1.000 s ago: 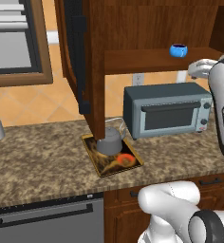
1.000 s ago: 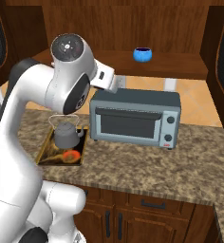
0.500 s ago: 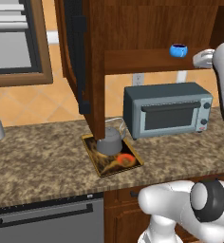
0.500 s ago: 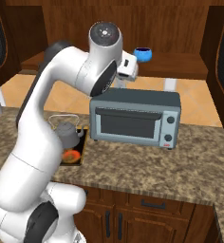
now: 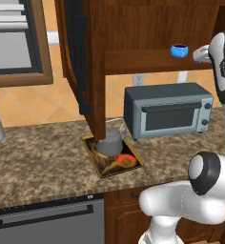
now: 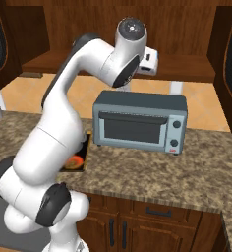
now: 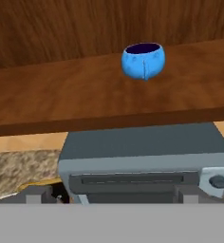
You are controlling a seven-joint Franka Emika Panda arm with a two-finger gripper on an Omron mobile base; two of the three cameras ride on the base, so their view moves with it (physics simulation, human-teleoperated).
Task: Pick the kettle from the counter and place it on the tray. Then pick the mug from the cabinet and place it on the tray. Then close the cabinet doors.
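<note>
Glossy white arm (image 6: pixel 54 138), seemingly dark joints

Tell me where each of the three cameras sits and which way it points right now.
Left base view: behind-left, looking over the granite counter at the grey kettle on the dark swirl-patterned tray; white arm at right.
Right base view: behind-right, facing the grey toaster oven; arm fills left.
Hand view: on the hand, aimed at the blue mug on the wooden cabinet shelf.
All share the oven.
</note>
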